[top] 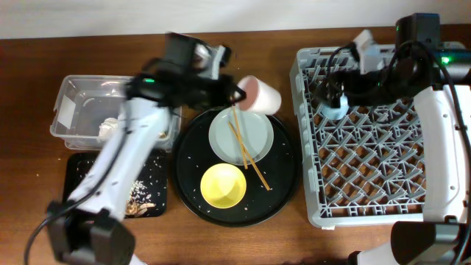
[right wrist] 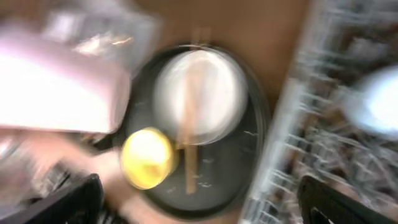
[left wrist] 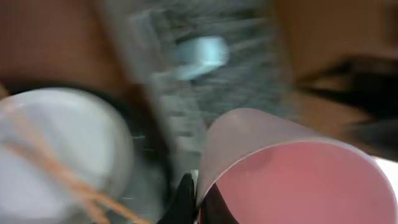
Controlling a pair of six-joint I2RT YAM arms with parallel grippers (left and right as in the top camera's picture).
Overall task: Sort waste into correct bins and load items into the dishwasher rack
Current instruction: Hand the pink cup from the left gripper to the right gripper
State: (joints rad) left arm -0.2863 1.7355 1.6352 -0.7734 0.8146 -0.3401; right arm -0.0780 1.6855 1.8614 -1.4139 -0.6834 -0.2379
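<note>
My left gripper [top: 237, 93] is shut on the rim of the pink cup [top: 262, 96], held tilted above the back edge of the round black tray [top: 287, 193]. In the left wrist view one finger is inside and one outside the pink cup [left wrist: 298, 180] wall. My right gripper [top: 328, 93] stands open over the back left of the grey dishwasher rack [top: 375, 169], just above the light blue cup [top: 335, 110] standing there. The plate [top: 250, 126] carries two chopsticks [top: 249, 156], and the yellow bowl [top: 223, 185] is in front of it. Both wrist views are blurred.
At the left a clear tub [top: 70, 99] holds a white tissue [top: 109, 129]. In front of it a small black tray [top: 79, 173] holds brownish scraps [top: 140, 195]. The left arm reaches across both bins.
</note>
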